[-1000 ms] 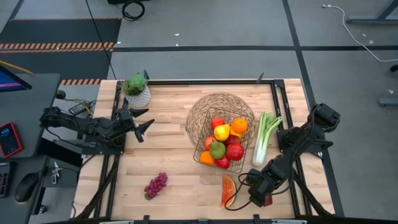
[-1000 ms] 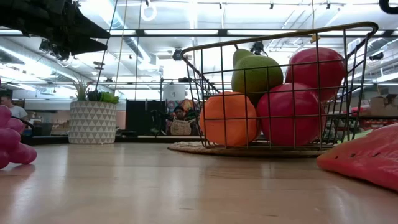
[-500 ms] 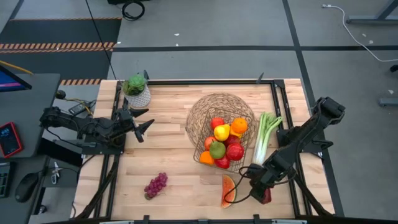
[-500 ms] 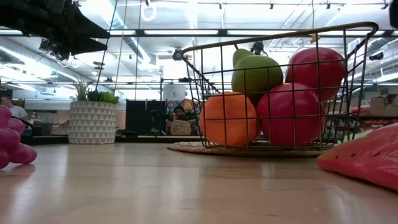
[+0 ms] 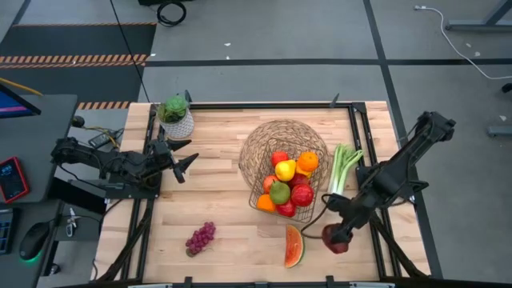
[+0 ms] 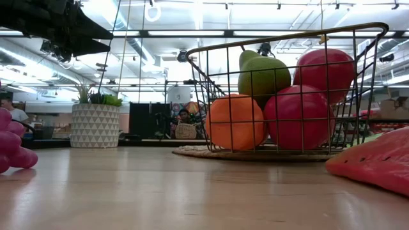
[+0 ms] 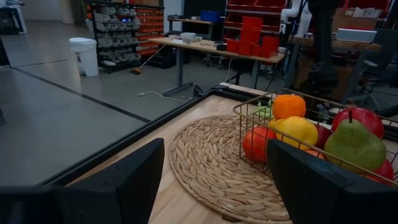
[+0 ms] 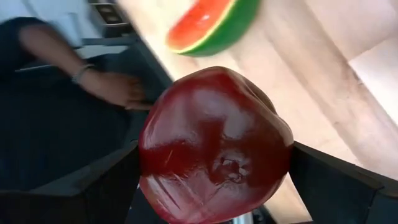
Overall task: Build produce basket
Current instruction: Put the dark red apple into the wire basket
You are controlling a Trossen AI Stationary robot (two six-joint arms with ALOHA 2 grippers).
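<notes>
Task status: partly complete. The basket [image 5: 282, 192] stands near the middle of the desk [image 5: 216, 184], its far edge resting on a round woven mat [image 5: 272, 140]. It already holds red apples [image 5: 302, 195], oranges [image 5: 307, 162], a yellow piece [image 5: 286, 170] and a green pear [image 5: 278, 192].

Items remaining outside the basket:
- The grapes [image 5: 200, 238] lie on the desk toward the near left, well apart from the basket.
- The watermelon slice [image 5: 294, 246] lies on the desk just in front of the basket.
- The celery stalk [image 5: 342, 174] lies just beside the basket on its right.
- One more red apple [image 8: 214, 146] is held by the right gripper [image 5: 336, 238].

Gripper state: the right gripper's jaws are closed on the apple, one on each side of it, as the right wrist view shows. It is above the near right of the desk, just right of the watermelon slice. The left gripper [image 5: 182, 157] waits over the left side of the desk beside the potted plant [image 5: 174, 116], jaws parted and empty.

Change from the earlier frames: the right arm has moved up, so the gripper with the apple is now higher above the desk, still just right of the watermelon slice. The left arm, the basket and the loose produce have not moved.

A person's hand [image 8: 118, 87] is visible beyond the desk edge in the right wrist view.
</notes>
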